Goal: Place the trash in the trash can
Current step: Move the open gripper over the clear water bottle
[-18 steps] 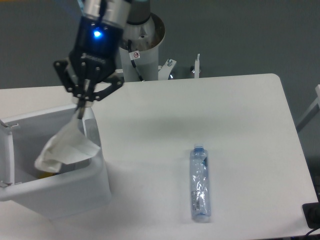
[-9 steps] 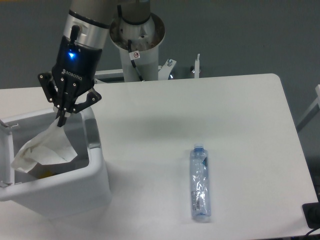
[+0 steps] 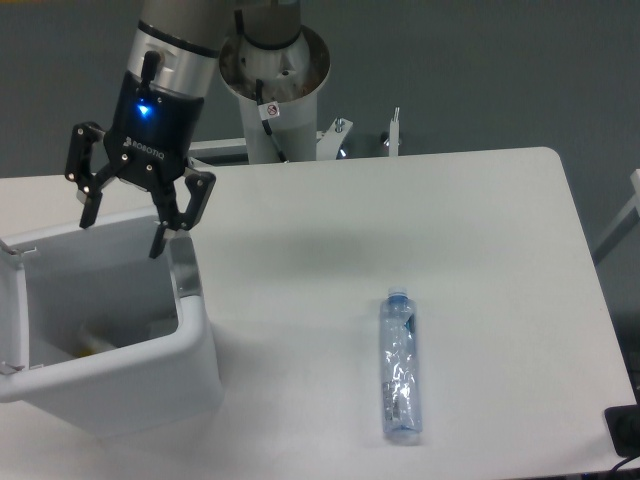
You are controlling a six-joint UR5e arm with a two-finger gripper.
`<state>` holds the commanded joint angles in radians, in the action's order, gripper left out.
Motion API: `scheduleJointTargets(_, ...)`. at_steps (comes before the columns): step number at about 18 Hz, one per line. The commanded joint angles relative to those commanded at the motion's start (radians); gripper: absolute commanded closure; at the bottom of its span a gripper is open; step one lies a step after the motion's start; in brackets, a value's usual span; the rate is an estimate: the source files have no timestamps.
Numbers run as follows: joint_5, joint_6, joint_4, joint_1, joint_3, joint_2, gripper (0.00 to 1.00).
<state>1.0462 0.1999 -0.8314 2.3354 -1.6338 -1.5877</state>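
The white trash can (image 3: 195,360) stands at the table's left front. Above its back rim my gripper (image 3: 122,232) hangs open with nothing between its fingers. A crushed clear plastic bottle (image 3: 400,368) with a blue cap lies on the table at the right front, far from the gripper. The white wrapper shows only in part; the bin's near wall hides most of the inside, and only a small pale and yellow patch shows at the bottom.
The arm's white base column (image 3: 275,95) stands behind the table's back edge. A small metal bracket (image 3: 392,135) sits at the back edge. The table's right edge curves near a dark object (image 3: 625,430) at the lower right corner.
My gripper opened and let go of the white wrapper, which dropped into the trash can and mostly out of sight. Earlier the gripper had carried it leftward over the bin. The bottle has not moved.
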Motion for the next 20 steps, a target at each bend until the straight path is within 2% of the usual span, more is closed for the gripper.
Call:
scheduleJointTargets(2,0.000,-0.017,0.000,0.092,0.005,-0.021,0.01)
scheduleJointTargets(5,0.003,-0.005,0.000,0.189,0.020,-0.096,0.00)
scheduleJointTargets(8,0.012,0.042,0.000,0.261,0.064,-0.223,0.00)
scheduleJointTargets(11,0.069,0.226,-0.003,0.266,0.071,-0.322,0.00)
scheduleJointTargets(13,0.112,0.300,-0.002,0.266,0.083,-0.392,0.00)
scheduleJointTargets(17,0.169,0.361,0.005,0.256,0.113,-0.494,0.00)
scheduleJointTargets(20,0.196,0.378,0.003,0.222,0.164,-0.581,0.00)
